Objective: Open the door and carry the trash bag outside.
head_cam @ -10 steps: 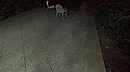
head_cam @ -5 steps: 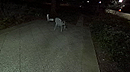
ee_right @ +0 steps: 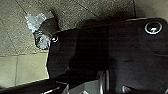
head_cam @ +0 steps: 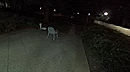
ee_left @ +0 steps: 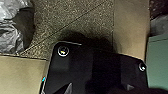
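Night dark — one white lamp [head_cam: 106, 13] glares beyond dim paving [head_cam: 39, 57].

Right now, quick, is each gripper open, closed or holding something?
Left gripper: can't tell from here.
Right gripper: can't tell that one either.

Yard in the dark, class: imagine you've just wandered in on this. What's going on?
The robot is outdoors, facing a paved yard with a pale chair towards its far end and a bright lamp beyond. A crumpled, shiny bag, probably the trash bag, shows against the paving in both wrist views, so it seems to be outside already. Whether a gripper holds it or it rests on the ground, I cannot tell.
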{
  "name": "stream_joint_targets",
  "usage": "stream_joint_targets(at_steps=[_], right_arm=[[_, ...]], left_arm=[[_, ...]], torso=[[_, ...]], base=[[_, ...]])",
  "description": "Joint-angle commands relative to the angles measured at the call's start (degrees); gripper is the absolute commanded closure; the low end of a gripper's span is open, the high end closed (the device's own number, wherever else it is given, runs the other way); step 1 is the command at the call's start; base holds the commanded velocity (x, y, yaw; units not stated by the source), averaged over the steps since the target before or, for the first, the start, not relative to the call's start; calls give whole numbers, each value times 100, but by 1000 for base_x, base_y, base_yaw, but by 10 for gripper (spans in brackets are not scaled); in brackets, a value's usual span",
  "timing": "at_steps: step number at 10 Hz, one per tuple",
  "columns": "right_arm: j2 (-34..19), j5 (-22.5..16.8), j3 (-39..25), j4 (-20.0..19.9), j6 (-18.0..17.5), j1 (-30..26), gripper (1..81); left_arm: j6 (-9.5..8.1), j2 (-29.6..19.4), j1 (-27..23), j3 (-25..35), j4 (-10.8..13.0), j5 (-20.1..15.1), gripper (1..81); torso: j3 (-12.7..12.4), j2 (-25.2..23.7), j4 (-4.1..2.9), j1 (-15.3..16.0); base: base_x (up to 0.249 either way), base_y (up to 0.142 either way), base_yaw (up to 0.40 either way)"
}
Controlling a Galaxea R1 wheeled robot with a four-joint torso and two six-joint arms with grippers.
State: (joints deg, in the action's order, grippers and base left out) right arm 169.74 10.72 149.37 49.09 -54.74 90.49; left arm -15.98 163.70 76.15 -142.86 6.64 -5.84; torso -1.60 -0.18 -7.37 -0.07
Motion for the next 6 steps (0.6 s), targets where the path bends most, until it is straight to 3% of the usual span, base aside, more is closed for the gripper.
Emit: stream_joint_targets(at_steps=[1,2,4,6], right_arm=[[10,-166,-41,39,-11,-237,10],[10,-166,-24,39,-11,-237,10],[18,-166,-6,22,-20,-228,10],[53,-166,-6,22,-20,-176,10]], left_arm=[[69,531,-44,-713,416,-216,10],[69,725,0,-961,487,-216,10],[69,902,115,-1218,513,-163,10],[69,1120,264,-1576,759,240,10]], torso=[[9,0,-15,7],[-28,-5,57,7],[-57,-5,77,7],[-59,-6,77,7]], base=[[0,0,0],[0,0,0],[0,0,0],[0,0,0]])
